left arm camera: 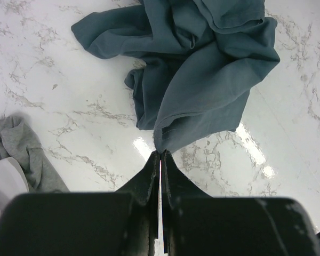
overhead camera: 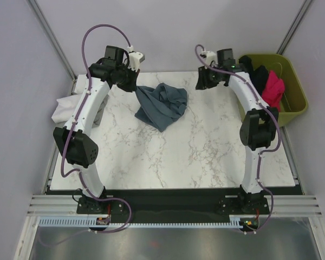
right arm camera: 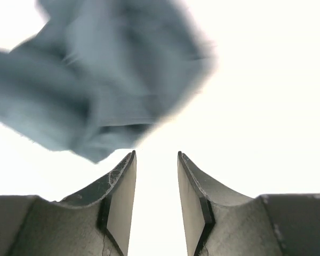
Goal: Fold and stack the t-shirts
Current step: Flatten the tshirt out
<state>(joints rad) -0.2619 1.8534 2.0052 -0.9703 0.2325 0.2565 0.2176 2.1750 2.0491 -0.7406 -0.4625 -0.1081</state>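
The slate blue-grey t-shirt [overhead camera: 162, 105] lies bunched at the far middle of the table [overhead camera: 206, 157], with marble showing from it to the near edge. The left gripper [left arm camera: 160, 153] is pressed together, pinching the shirt's hem. The right gripper [right arm camera: 156, 160] is beside the cloth, its jaws spread and holding nothing. A white t-shirt [overhead camera: 62, 111] overhangs the left edge, and a magenta t-shirt [overhead camera: 273, 89] sits in the olive bin [overhead camera: 295, 103] on the far right corner.

White marble tabletop [overhead camera: 206, 157], olive-green plastic bin [overhead camera: 295, 96] on its far right corner
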